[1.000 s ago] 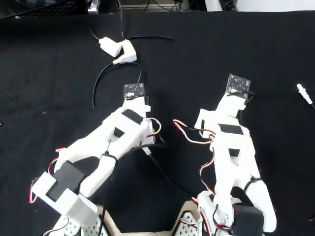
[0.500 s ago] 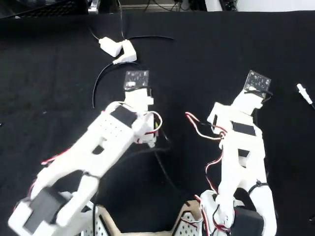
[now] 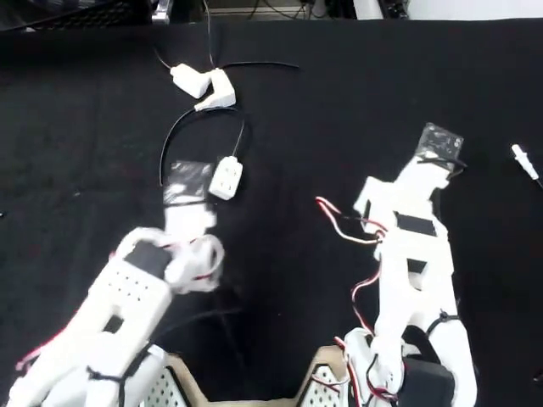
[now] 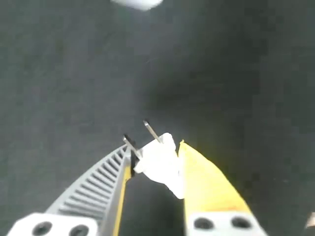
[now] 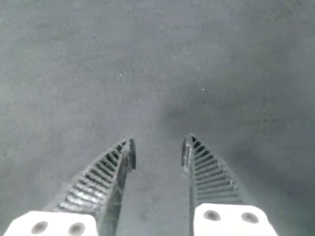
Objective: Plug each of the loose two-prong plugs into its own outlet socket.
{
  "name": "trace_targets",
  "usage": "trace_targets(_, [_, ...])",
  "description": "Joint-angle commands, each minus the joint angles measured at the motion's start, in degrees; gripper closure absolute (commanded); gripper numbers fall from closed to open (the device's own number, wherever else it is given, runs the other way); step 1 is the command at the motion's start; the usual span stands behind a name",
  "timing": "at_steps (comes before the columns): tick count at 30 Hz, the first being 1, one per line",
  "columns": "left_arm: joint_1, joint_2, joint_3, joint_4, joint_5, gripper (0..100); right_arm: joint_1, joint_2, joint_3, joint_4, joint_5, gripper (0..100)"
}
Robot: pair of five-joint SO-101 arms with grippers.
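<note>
The left gripper (image 4: 155, 147) is pinched on a white two-prong plug (image 4: 161, 163), one finger on each side of its body. The prongs (image 4: 152, 131) stick out past the fingertips, so the plug's long axis runs along the gripper's own reach. In the high view this gripper sits just left of the outlet socket (image 3: 226, 178), near it but apart. The socket lies on the black bench (image 3: 85, 127) with its long axis running roughly away from the arms. Its cord (image 3: 240, 136) leaves the far end, and I cannot tell which face carries the slots. The coming move likely turns on that: the prongs must be swung to face the slotted side and lined up with the socket's axis. In the left wrist view a white blur (image 4: 135, 3) ahead of the prongs is probably this socket. Beyond the socket, farther from the arms, two white pieces (image 3: 204, 85) touch; whether they are mated is unclear. Well right of the socket, the right gripper (image 5: 158, 145) hangs over bare bench with its fingers spread and empty. Farthest right of the socket lies a second plug (image 3: 524, 161), set diagonally, and the right arm is nearer to it.
</note>
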Motion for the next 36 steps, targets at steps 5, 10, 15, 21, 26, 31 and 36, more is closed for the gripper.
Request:
trace_targets(5, [-17.6,-14.2,13.1,-2.5,-12.2,97,-2.3,-1.6,0.0,-1.1,-0.1,83.1])
trace_targets(10, [-18.9,-20.1,18.4,-2.5,-16.0,96,-2.4,-1.6,0.1,-1.1,-0.1,83.0])
trace_targets(15, [-15.7,-24.3,19.0,-2.4,-15.7,73,-2.4,-1.6,0.1,-1.1,-0.1,83.0])
trace_targets(21, [-7.0,-27.5,21.5,-2.5,-9.3,56,-2.5,-1.6,0.1,-1.1,-0.1,83.0])
trace_targets(26, [-4.0,-28.4,23.7,-11.8,-6.9,57,-3.4,-1.6,0.0,-1.1,0.0,82.9])
trace_targets(31, [-4.1,-28.8,25.0,-10.9,-7.3,57,-4.6,-1.6,0.1,-1.0,2.4,83.1])
trace_targets(36, [-4.5,-28.8,23.3,-3.8,-7.5,57,-4.6,-1.6,0.2,-1.0,2.5,83.2])
